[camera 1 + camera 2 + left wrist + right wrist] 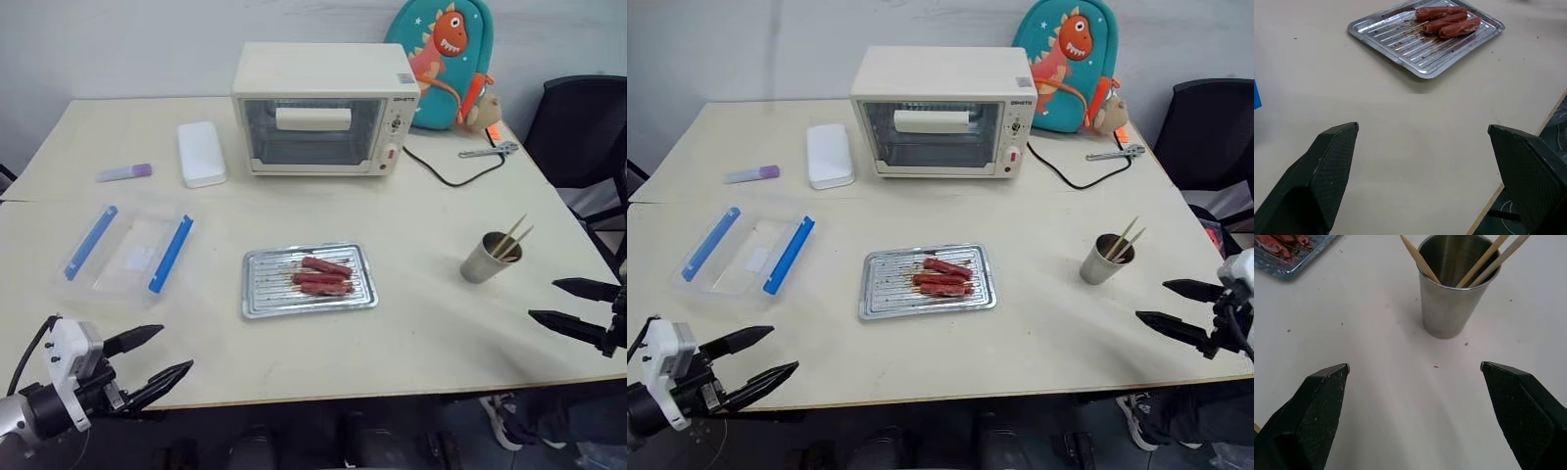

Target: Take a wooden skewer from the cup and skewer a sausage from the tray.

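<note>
A broad pale tabletop point(411, 323) carries everything here. At the back stands a cream toaster oven point(323, 108), with a teal dinosaur backpack point(446, 59) leaning on the wall behind it. On the robot's left lies a clear plastic box with blue clips point(127, 250). The tray point(260, 294) sits near the middle, three sausages lying side by side on its ribbed base; the sausage point(325, 266) nearest the robot looks the easiest to reach. The cup point(482, 262) stands well to the right of the tray, wooden skewers leaning out over its rim.

The left gripper point(157, 357) hovers at the near left edge of the tabletop, jaws apart and empty. The right gripper point(568, 304) hangs just inside the right edge, near the cup, jaws likewise wide and holding nothing.

The wooden skewer point(1484, 259) should be feather-light, stiff but easy to snap, and thin enough to slip or roll between broad pads. I would pinch it on the stretch showing above the rim and draw it along its own slant, since the light cup could tip. The sausage looks soft and greasy and may roll when pushed.

The right wrist view looks down into the cup and separates three sticks; the head views blur them together. The left wrist view shows the tray's ribs and brown residue.
</note>
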You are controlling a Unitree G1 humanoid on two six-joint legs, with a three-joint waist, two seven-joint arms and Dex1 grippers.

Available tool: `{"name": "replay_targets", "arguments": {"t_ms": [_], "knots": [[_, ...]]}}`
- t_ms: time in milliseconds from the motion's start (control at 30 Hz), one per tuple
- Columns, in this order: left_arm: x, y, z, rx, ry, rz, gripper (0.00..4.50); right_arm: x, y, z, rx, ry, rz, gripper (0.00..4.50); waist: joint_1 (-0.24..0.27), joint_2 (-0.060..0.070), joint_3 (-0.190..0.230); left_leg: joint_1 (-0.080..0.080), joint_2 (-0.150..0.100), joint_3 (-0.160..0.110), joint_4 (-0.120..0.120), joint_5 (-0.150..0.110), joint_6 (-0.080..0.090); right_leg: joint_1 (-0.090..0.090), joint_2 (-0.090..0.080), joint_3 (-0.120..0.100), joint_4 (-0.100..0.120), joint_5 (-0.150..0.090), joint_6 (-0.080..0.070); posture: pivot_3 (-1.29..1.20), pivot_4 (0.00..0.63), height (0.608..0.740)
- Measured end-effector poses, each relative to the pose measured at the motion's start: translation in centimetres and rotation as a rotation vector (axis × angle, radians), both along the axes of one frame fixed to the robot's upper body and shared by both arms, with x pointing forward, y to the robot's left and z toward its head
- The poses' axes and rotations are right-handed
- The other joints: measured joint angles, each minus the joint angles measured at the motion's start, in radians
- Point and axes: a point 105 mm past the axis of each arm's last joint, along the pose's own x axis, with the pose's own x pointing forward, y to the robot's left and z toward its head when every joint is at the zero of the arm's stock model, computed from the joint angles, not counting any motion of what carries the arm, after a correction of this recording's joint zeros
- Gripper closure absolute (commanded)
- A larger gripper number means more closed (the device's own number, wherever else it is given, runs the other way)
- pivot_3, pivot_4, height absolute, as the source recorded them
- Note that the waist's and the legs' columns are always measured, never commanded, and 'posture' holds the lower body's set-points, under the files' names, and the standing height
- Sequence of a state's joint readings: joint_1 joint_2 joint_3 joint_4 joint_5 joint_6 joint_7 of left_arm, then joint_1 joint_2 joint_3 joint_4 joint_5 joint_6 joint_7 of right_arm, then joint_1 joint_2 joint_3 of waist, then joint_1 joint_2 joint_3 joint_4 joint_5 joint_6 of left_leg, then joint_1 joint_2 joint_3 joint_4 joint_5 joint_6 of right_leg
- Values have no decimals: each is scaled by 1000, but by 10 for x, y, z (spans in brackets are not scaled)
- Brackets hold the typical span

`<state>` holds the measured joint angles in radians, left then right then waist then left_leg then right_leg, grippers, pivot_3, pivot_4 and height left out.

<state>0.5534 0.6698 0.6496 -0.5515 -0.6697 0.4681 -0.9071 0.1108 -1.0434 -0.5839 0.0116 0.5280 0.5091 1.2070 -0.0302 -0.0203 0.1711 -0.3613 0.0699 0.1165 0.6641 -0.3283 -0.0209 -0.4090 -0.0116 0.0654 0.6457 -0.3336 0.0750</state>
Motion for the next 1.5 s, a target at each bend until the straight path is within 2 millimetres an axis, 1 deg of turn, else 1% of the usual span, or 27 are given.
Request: {"name": "replay_targets", "arguments": {"t_ms": [100,200,300,367,433,533,633,700,767,833,900,1100,1233,1267,1333,1367,1467,1500], "knots": [[0,0,0,8,1,3,36,0,2,0,-3,4,6,0,0,0,0,1,1,1,0,0,0,0,0,1,0,0,0,0,150,740],[1,2,-1,18,6,20,36,-1,6,-6,-7,31,15,0,-1,0,0,1,3,2,0,-1,-1,0,0,2,0,0,0,0,150,740],[2,3,-2,30,17,31,36,-1,8,-6,-12,36,13,0,-2,0,0,2,2,4,0,-1,-1,0,0,4,0,0,0,0,150,740],[3,5,-8,66,31,38,36,0,10,-6,-14,37,9,0,-1,0,0,3,2,4,0,-1,-2,0,1,5,0,0,0,0,150,740],[3,4,-10,63,42,31,36,0,10,-6,-10,42,-1,0,-2,0,0,3,3,5,0,-1,-2,0,1,5,0,0,0,0,150,740],[1,1,-10,47,44,7,36,1,12,-8,3,46,-14,0,-2,0,0,3,3,5,0,-2,-2,0,1,6,0,0,0,0,150,740],[3,4,-11,84,34,26,36,-1,14,-13,11,59,-24,0,-1,0,0,3,3,5,0,-2,-2,0,1,6,0,0,0,0,150,740],[8,3,-8,92,4,41,36,-1,17,-18,31,44,-53,0,-1,-1,-1,4,3,5,0,-2,-2,1,1,6,0,0,0,0,150,740],[11,-4,-5,86,-28,27,36,-4,24,-32,42,49,-75,0,1,-2,-1,3,5,5,0,-2,-3,0,1,6,0,0,0,0,150,740],[12,-8,-3,83,-39,15,36,-5,26,-36,49,46,-90,0,-1,-2,-1,4,7,7,0,-3,-3,0,1,8,0,0,0,0,150,740],[15,-9,0,78,-52,17,36,-2,27,-33,58,18,-112,0,-2,-2,-1,4,7,8,0,-3,-3,1,2,9,0,0,0,0,150,740],[26,-24,22,4,-108,-44,36,5,30,-18,79,-81,-159,0,-2,-2,-1,5,9,8,0,-3,-4,0,3,9,1,0,-1,0,150,740],[40,-41,50,-93,-151,-136,36,12,35,-7,142,-161,-208,0,2,-2,-1,5,9,8,1,-3,-5,1,3,9,2,0,-1,0,150,740],[45,-51,66,-108,-178,-207,36,16,41,1,185,-196,-212,0,2,-2,-1,5,8,8,2,-3,-5,0,3,9,3,0,-1,0,150,740],[48,-61,80,-105,-203,-277,36,19,47,10,211,-232,-205,0,0,-2,-2,6,8,9,1,-3,-5,0,3,9,3,0,-1,0,150,740],[49,-66,84,-103,-206,-313,36,21,49,16,216,-251,-204,0,-1,-1,-2,6,8,9,0,-3,-6,0,3,9,3,0,-1,0,150,740],[52,-78,86,-117,-186,-391,36,26,50,23,223,-283,-221,0,-5,-1,-2,6,6,10,0,-4,-7,-1,5,11,2,0,-1,0,150,740],[55,-83,86,-128,-178,-417,36,28,50,26,226,-297,-228,0,-5,-1,-2,6,6,10,0,-4,-7,-1,5,11,2,0,-1,0,150,740]]}}
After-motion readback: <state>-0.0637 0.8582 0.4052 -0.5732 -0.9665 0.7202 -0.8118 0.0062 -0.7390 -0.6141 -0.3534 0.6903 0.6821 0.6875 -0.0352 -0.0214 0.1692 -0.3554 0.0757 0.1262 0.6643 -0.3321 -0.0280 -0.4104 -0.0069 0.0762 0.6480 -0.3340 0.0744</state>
